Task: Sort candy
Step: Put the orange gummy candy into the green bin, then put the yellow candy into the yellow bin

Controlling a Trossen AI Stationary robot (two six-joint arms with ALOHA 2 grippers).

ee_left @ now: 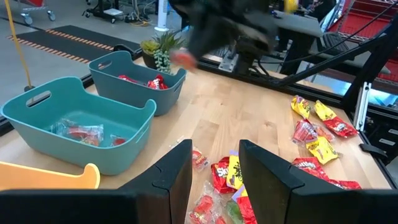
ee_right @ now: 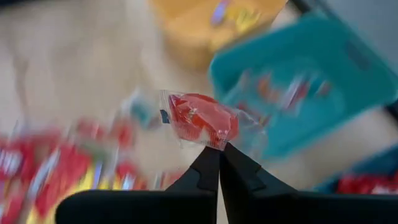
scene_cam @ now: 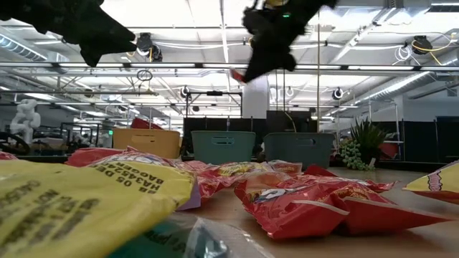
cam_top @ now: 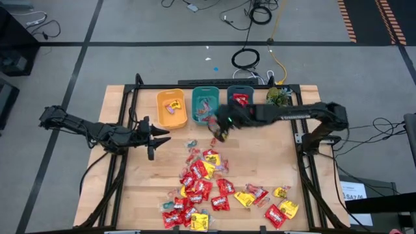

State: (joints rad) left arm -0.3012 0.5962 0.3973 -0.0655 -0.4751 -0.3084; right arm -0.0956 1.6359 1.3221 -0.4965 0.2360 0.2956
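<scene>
The candy pile [cam_top: 207,187] of red and yellow packets with a few small clear-wrapped pieces lies on the near half of the table. My right gripper [ee_right: 219,148] is above the table in front of the middle teal bin [cam_top: 207,104], shut on a small clear-wrapped red candy [ee_right: 202,121]. This candy also shows in the low view, high above the table [scene_cam: 237,74]. My left gripper [ee_left: 214,152] hovers open over the table's left part [cam_top: 162,136], left of the pile, touching nothing. My right gripper pinches the clear-wrapped red candy by the wrapper's edge [ee_right: 217,142] between its two fingertips. The candy is lifted clear of the table and sticks out beyond the fingertips.
Three bins stand in a row at the far edge: a yellow bin [cam_top: 171,108], the middle teal bin holding clear-wrapped pieces [ee_left: 78,132], and a darker teal bin [cam_top: 240,99] holding red packets. A small green plant [cam_top: 278,96] stands right of them. Bare wood lies between bins and pile.
</scene>
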